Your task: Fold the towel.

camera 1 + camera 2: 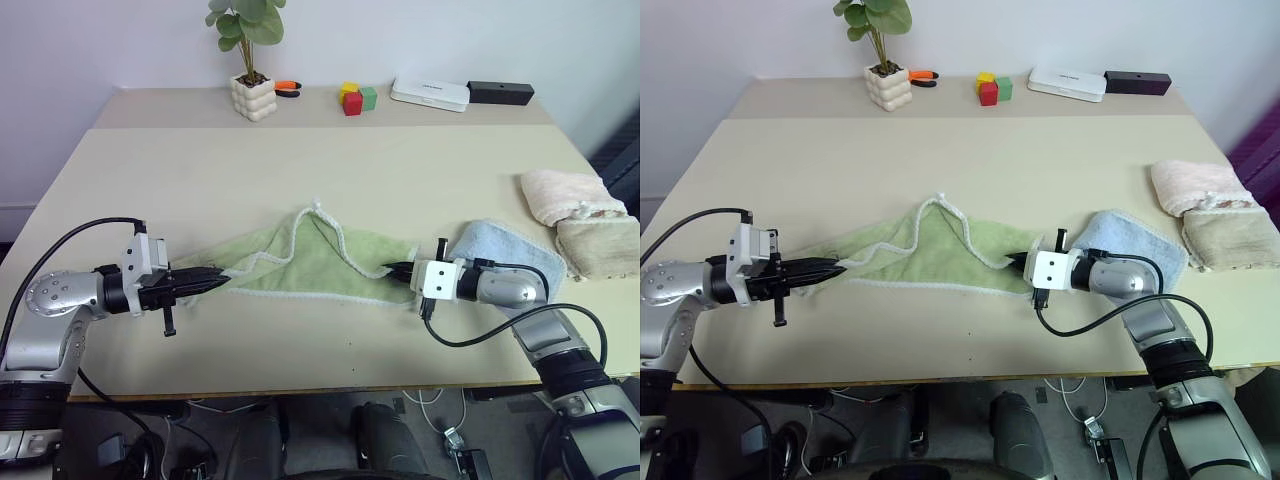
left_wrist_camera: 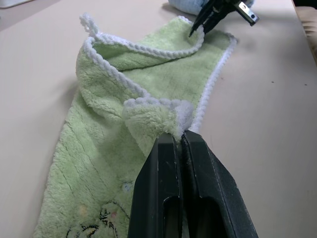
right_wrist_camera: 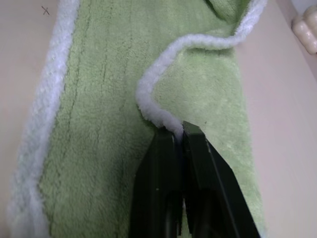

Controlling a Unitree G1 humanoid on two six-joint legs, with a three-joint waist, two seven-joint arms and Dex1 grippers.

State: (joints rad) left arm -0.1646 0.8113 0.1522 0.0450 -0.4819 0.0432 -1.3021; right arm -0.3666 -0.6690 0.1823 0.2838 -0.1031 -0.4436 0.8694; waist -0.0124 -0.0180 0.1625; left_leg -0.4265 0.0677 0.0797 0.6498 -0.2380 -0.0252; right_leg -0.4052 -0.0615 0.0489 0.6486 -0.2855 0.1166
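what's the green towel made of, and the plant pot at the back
Towel: looks like soft terry or microfibre plush, matte, with a fuzzy pile and looped white stitched edging. Pot: likely glazed ceramic, cream, with a smooth bubbled surface; could be plastic.

- From my right wrist camera I see the right gripper (image 3: 178, 133), two black tapered fingers pressed together, pinching the white stitched edging of the light green terry-cloth towel (image 3: 99, 124).
- The edging curls into a loop right at the fingertips (image 3: 163, 136), then runs away in a wavy line across the green pile.
- A second, thicker band of white edging (image 3: 42, 114) borders the towel's near side, lying flat against the pale beige tabletop (image 3: 20, 49).
- The towel lies in overlapping layers; the pinched layer sits on top of the broader green surface.
- A small cream, bumpy object (image 3: 307, 29) shows at the frame's corner; I cannot tell what it is.
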